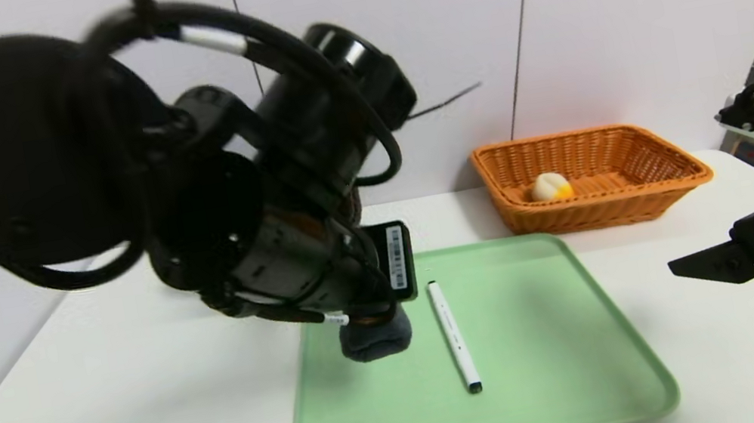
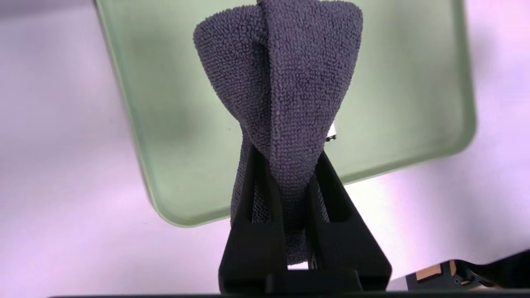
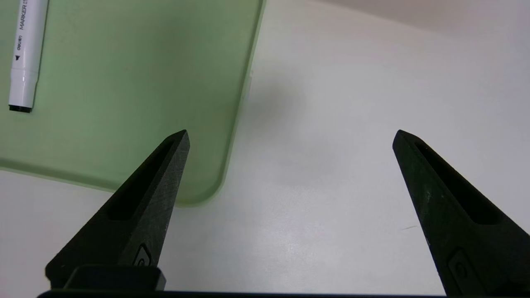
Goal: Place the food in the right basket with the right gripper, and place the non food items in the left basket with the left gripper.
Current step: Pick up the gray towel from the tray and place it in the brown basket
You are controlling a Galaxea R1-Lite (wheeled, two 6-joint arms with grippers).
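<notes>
Currently my left gripper (image 2: 290, 182) is clamped on the grey microfibre cloth (image 2: 281, 91) above the green tray (image 1: 596, 328); I should keep it pinched, clearing the marker (image 1: 452, 333). Right gripper (image 3: 290, 140) parked, spread apart.

White table (image 1: 111, 409), green tray (image 1: 558, 334) at centre, orange wicker basket (image 1: 649, 189) behind

Even, bright overhead light; soft shadows; the near left arm (image 1: 110, 172) blurs.
</notes>
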